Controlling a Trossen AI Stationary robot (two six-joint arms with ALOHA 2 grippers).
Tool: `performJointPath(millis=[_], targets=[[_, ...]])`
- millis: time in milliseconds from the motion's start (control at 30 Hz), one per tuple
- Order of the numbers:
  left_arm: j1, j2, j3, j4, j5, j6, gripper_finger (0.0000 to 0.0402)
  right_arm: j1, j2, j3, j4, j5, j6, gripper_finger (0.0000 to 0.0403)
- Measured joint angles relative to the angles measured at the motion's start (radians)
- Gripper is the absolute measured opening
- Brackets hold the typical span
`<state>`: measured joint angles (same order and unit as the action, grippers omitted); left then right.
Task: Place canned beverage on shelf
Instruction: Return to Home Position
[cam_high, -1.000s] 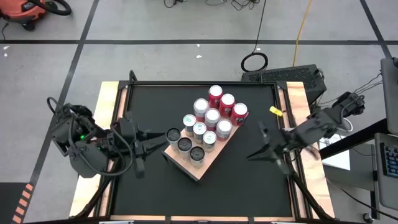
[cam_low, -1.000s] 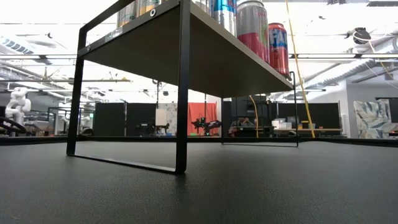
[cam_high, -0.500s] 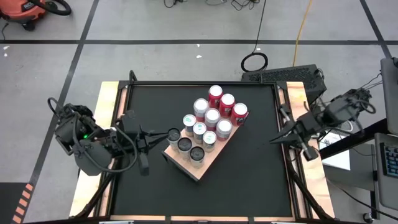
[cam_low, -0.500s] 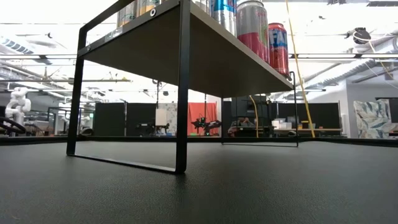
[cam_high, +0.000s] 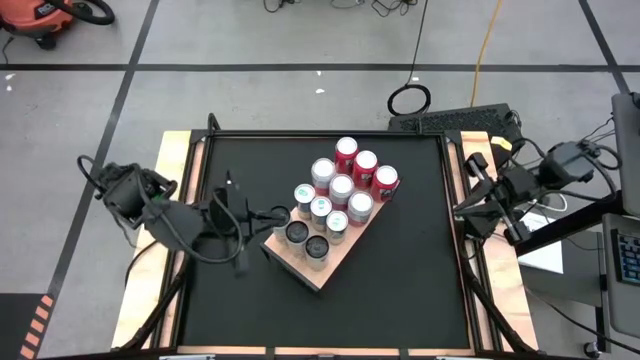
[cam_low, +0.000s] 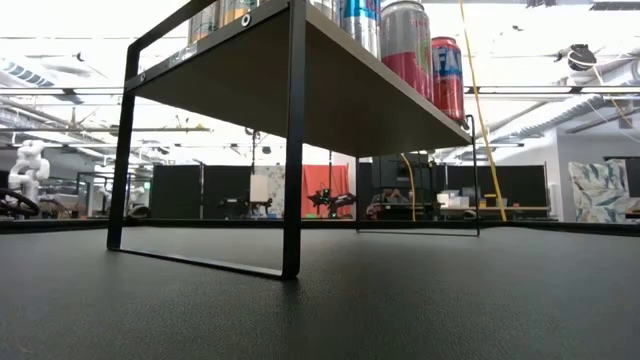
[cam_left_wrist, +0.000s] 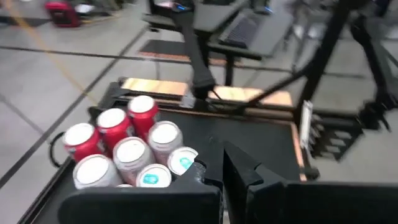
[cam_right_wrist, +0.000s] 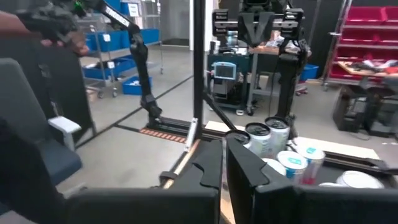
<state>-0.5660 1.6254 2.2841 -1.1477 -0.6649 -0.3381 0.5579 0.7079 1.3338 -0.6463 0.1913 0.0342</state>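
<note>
Shelf holding 12 cans
Left gripper at its 9 o'clock, right gripper at 3 o'clock, well apart; fingers of both seemingly together

From above we see a grey concrete floor crossed by dark tape lines. A red shop vacuum sits well beyond the far left corner of the black table. A yellow cable trails across the floor near a coiled black cord, just past the table's far edge. At table height the room opens wide: black partitions, a red panel, bright ceiling strip lights. Elsewhere we pick out blue bins and red bin racks.
</note>
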Motion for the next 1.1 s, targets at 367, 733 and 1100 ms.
performJointPath(millis=[367, 733, 1100], targets=[[0.164, -0.032, 0.0, 0.034, 0.37, 0.287, 0.0, 0.0, 0.005, 0.0, -0.027, 0.08, -0.041, 0.0], [0.3, -0.035, 0.0, 0.073, 0.627, 0.411, 0.0, 0.0, 0.006, 0.0, -0.025, 0.125, 0.01, 0.0], [0.289, -0.106, -0.349, 0.405, 0.52, 0.293, 0.0, 0.0, 0.023, 0.0, -0.028, 0.121, 0.027, 0.0]])
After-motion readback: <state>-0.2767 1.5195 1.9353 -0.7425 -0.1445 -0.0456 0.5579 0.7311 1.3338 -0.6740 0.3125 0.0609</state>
